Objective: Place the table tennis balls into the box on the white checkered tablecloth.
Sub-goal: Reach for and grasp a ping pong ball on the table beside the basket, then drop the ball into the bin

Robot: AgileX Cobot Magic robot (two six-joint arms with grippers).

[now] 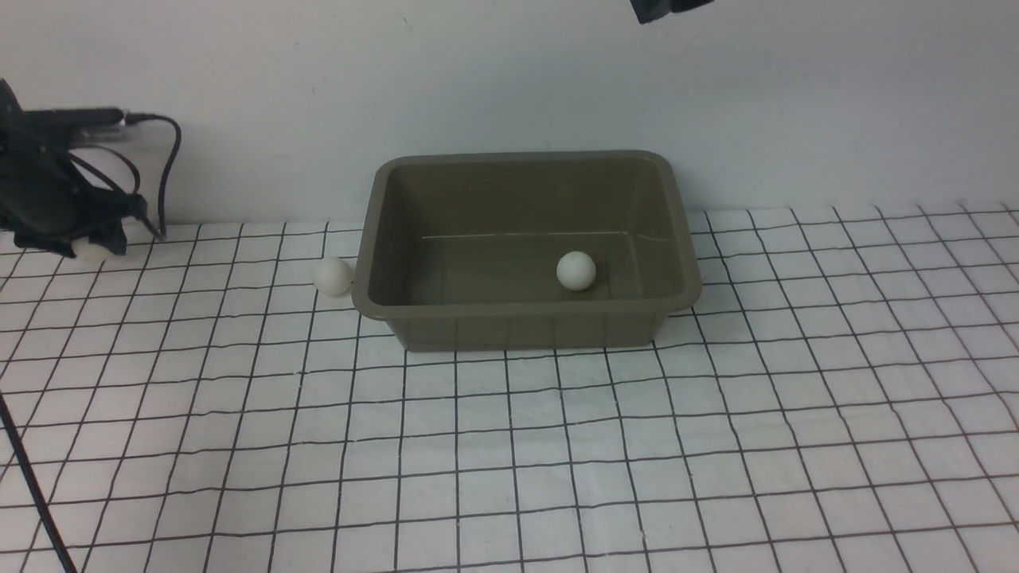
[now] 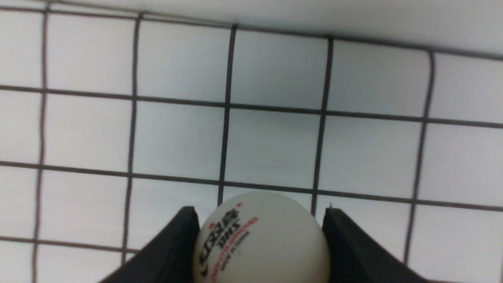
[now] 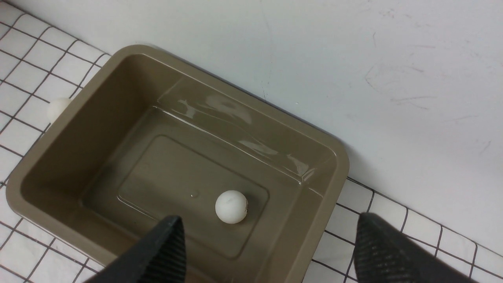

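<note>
A: So, where are the balls?

B: The first ball (image 1: pixel 575 270) lies in the box (image 1: pixel 525 328), on its floor, a little right of the centre of the front frame. It also shows between the fingertips in the right wrist view (image 3: pixel 231 207), far below them.

A: And the second ball?

B: The second ball (image 1: pixel 333 276) sits on the cloth (image 1: pixel 557 477) at the box's left wall, left of centre. Whether it touches the rim I cannot tell.

A: The third ball?

B: The third ball (image 2: pixel 261 243) is in the left pincer (image 2: pixel 260 212), whose two black fingers (image 2: pixel 184 236) press its sides, closed as far as it allows. It carries black and red print. In the front frame that pincer (image 1: pixel 87 239) is at the far left edge, low by the cloth, with the ball's white just visible under it.

A: And the right pincer?

B: The right pincer (image 3: pixel 269 218) is spread wide and holds nothing. It hangs above the box.

A: Where is the box itself?

B: On the cloth, at the centre of the front frame, its back rim close to the white wall (image 1: pixel 509 79).
</note>
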